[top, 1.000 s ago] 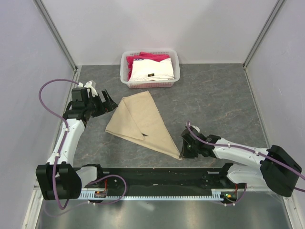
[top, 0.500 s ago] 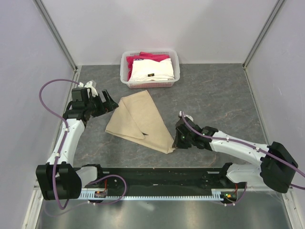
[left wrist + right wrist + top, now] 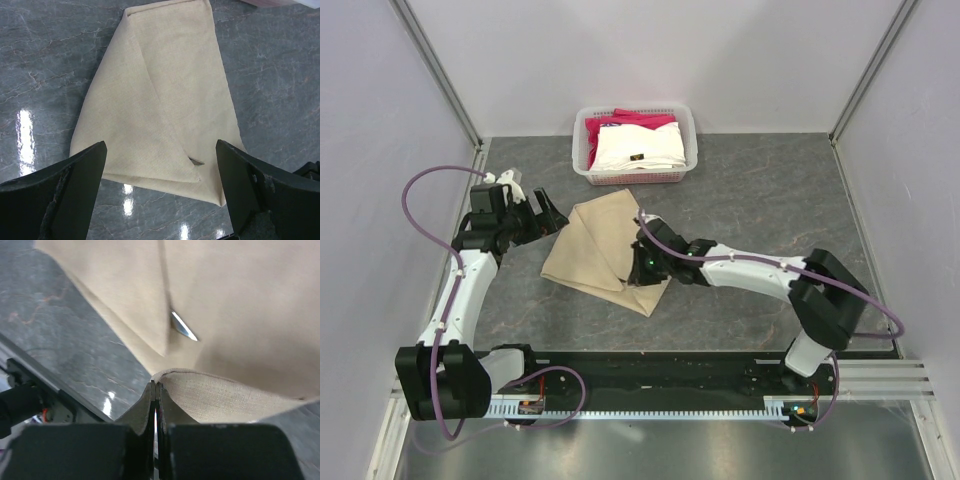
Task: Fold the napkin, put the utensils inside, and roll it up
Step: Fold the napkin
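Observation:
The tan napkin (image 3: pixel 603 238) lies folded on the grey tabletop, and a flap crosses it in the left wrist view (image 3: pixel 160 85). My right gripper (image 3: pixel 643 264) is shut on the napkin's lifted near corner, and the hem is pinched between its fingers (image 3: pixel 156 385). Only the silver pointed tip of the knife (image 3: pixel 196 161) pokes out from under a fold, and the same knife tip (image 3: pixel 183 326) shows in the right wrist view. The handle is hidden under the cloth. My left gripper (image 3: pixel 548 214) hovers open at the napkin's left edge, its jaws (image 3: pixel 160 146) wide apart and empty.
A white basket (image 3: pixel 582 152) stands at the back, just beyond the napkin. It holds a white folded cloth (image 3: pixel 638 148) and a pink-red one (image 3: pixel 632 120). Walls close in the left, right and back sides. The black base rail (image 3: pixel 650 365) runs along the near edge.
My right gripper closed on the napkin's near-right corner and carried it up and to the left over the cloth, shortening the long point. The left arm stayed where it was.

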`<state>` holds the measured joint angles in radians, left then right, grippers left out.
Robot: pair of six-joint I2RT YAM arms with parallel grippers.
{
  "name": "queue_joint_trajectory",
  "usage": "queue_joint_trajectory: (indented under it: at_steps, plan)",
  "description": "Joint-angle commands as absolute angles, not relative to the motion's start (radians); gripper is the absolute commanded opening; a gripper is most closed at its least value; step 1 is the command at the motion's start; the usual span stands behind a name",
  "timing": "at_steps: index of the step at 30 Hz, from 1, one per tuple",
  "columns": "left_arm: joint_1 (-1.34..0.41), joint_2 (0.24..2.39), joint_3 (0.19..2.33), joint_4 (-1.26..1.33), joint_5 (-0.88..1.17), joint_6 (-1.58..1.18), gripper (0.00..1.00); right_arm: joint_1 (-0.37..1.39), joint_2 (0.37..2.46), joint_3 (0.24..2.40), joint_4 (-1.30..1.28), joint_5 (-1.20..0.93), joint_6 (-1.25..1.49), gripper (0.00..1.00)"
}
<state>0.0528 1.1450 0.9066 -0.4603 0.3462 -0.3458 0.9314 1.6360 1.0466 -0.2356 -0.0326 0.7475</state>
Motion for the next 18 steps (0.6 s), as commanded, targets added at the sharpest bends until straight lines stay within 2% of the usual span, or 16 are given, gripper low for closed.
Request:
queue_joint_trajectory:
  at_steps: [1,8,18]
  plan:
    - [0.058,1.120,0.897,-0.423,0.350,-0.342,0.97,0.966,1.738,1.192,-0.080,-0.113,0.693,0.00]
    - [0.057,1.118,0.896,-0.423,0.341,-0.342,0.98,0.996,1.879,1.370,-0.032,-0.173,0.675,0.00]
    - [0.060,1.118,0.897,-0.425,0.333,-0.342,0.98,1.012,1.960,1.457,0.043,-0.202,0.681,0.00]
